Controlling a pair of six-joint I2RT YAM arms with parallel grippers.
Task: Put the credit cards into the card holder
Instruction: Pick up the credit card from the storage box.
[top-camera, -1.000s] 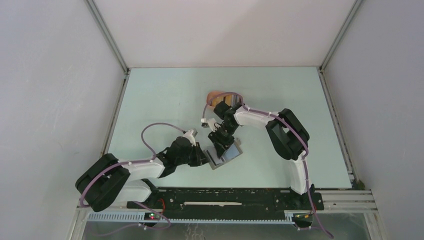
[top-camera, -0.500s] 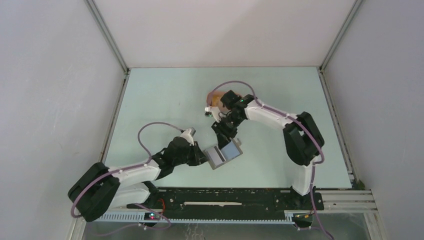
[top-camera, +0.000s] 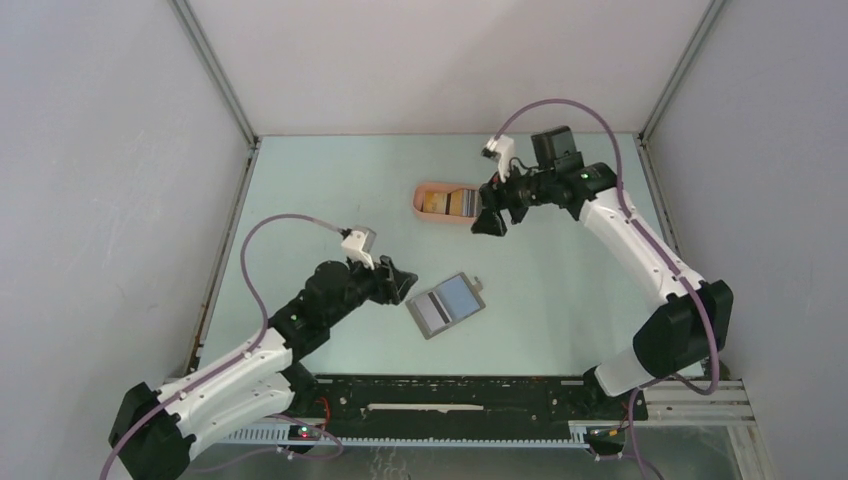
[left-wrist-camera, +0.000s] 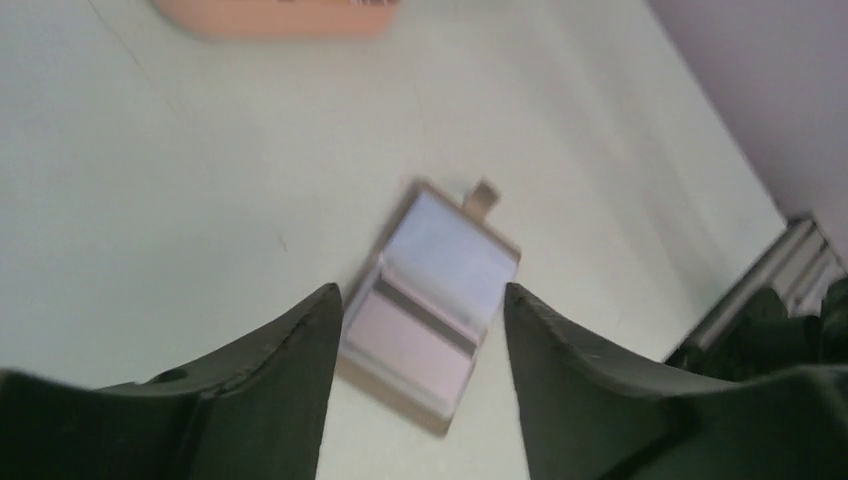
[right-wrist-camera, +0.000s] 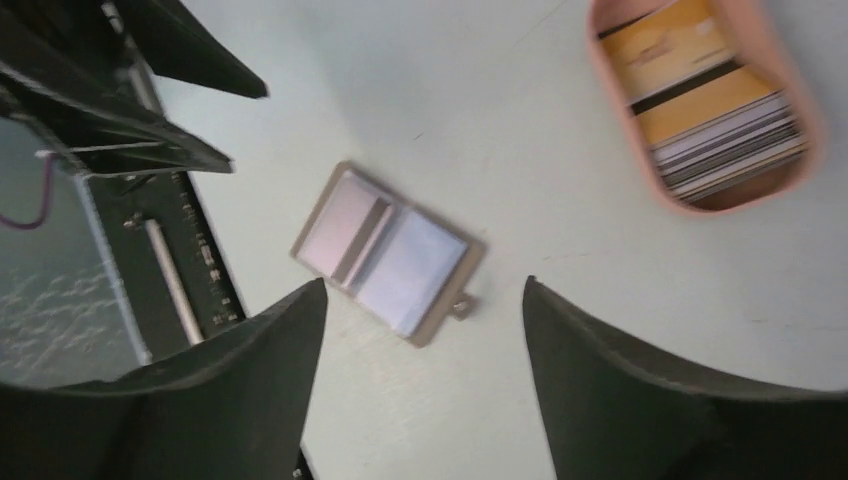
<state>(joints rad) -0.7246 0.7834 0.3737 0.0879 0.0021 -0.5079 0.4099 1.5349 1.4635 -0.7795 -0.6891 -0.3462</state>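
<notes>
Left fingers (left-wrist-camera: 280, 390) stand apart and empty, just left of the flat grey folding card holder (top-camera: 447, 304), which lies open on the pale green tabletop (top-camera: 330, 190) with pale faces showing in both halves. Right fingers (right-wrist-camera: 250, 390), also spread and empty, hover beside the salmon-pink oval tray (top-camera: 421, 204) holding orange-yellow and striped credit cards (right-wrist-camera: 700, 110). Fetching another card seems next, which calls for pinching one thin edge. No print is legible.
</notes>
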